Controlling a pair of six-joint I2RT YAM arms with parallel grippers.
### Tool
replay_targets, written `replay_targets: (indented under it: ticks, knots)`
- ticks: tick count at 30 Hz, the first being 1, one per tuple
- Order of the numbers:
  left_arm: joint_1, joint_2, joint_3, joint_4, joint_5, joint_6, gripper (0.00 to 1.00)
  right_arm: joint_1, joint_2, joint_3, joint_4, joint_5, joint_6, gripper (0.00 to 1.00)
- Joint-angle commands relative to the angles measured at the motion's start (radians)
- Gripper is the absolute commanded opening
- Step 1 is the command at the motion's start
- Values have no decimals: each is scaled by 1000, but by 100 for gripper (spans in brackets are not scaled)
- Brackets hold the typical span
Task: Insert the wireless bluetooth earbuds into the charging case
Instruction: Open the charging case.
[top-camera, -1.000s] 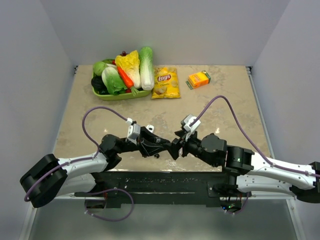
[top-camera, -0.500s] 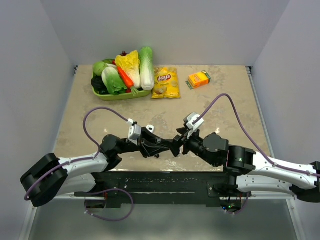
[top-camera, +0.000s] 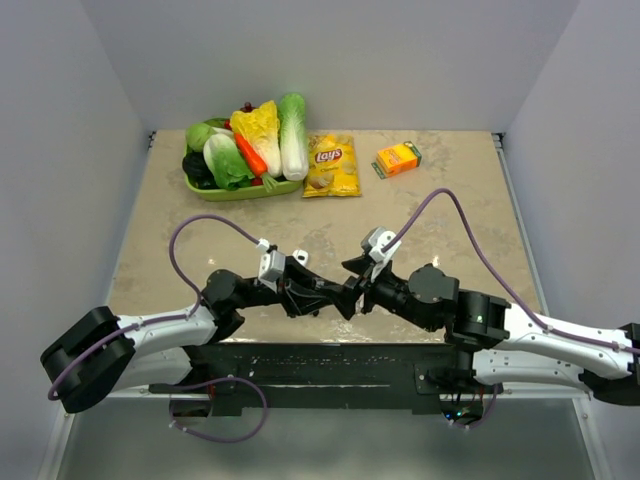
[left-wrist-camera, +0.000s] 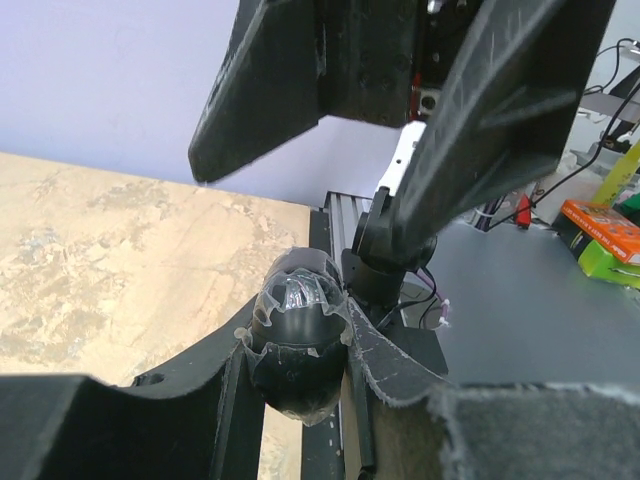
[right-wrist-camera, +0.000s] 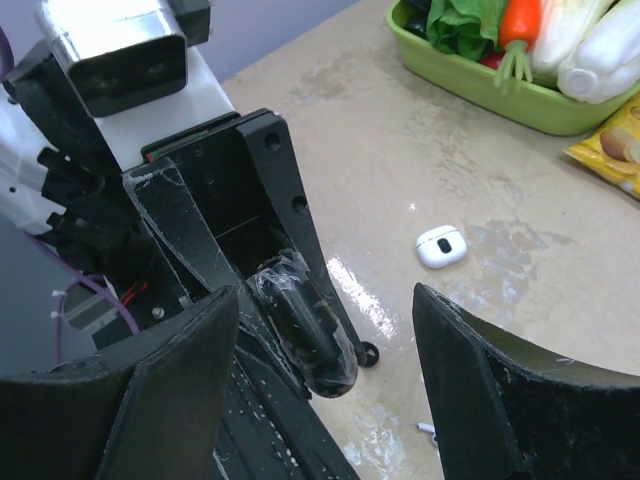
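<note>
My left gripper (left-wrist-camera: 300, 345) is shut on a black egg-shaped piece (left-wrist-camera: 297, 330) wrapped in clear film, which looks like the charging case (right-wrist-camera: 310, 325). My right gripper (right-wrist-camera: 322, 318) stands open tip to tip with it, its fingers either side of that piece without touching it. In the top view the two grippers meet near the table's front edge, left (top-camera: 338, 298) and right (top-camera: 356, 291). One tiny black earbud (right-wrist-camera: 368, 353) lies on the table just beside the left finger. I see no other earbud.
A small white rounded pod with a dark spot (right-wrist-camera: 440, 246) lies on the table beyond the grippers. A thin white scrap (right-wrist-camera: 426, 428) lies nearer. At the back stand a green tray of vegetables (top-camera: 243, 190), a chips bag (top-camera: 332, 166) and an orange box (top-camera: 397, 159).
The left gripper has stayed in place with the black piece still held. The right gripper has shifted a little left toward it and stays open.
</note>
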Motion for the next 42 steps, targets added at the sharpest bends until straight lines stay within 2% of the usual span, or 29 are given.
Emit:
replay_targets:
  ticks: [1,12,29,33,38,42]
  knots:
    - [-4,-21,36,38,-7,32,0,-2,40,12,2,-38,-16,72]
    - [-5,-48,-12,107,28,34,0,-2,47,15,-39,46,-2,66]
    - [-66,-67,-61,185,2,91,0,-31,60,36,-82,124,32,64]
    - [-70,-65,-64,170,-21,91,0,-39,38,35,-50,89,21,66]
    - [-68,-36,-27,22,-107,95,0,-39,-10,51,10,19,9,70]
    - [-68,5,-32,44,-134,69,0,-39,-19,77,10,22,7,72]
